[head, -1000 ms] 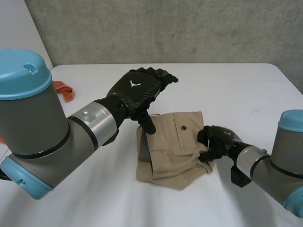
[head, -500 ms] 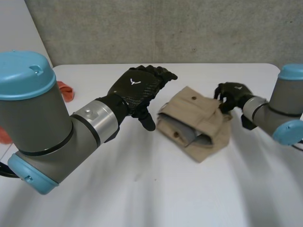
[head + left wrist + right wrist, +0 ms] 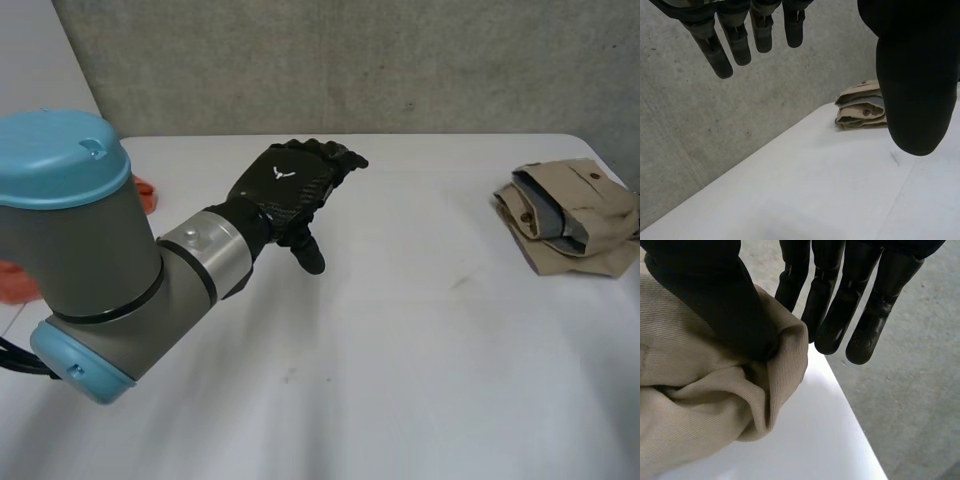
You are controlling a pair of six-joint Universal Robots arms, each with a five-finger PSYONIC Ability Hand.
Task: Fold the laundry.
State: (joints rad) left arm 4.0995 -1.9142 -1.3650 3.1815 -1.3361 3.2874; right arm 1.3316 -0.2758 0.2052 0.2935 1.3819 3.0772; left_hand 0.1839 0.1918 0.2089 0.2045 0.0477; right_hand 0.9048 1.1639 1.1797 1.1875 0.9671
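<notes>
Folded tan twill shorts [image 3: 575, 215] slid right; left hand [image 3: 285, 185] fingers spread, right hand [image 3: 832, 290] fingers straight beside them.

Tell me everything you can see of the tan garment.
The tan garment is a folded bundle of twill-looking cloth, with a buttoned flap on top and grey lining showing at one side. It lies on the table near its right edge. The right hand rests its thumb on a rolled fold, fingers straight beyond it.
</notes>
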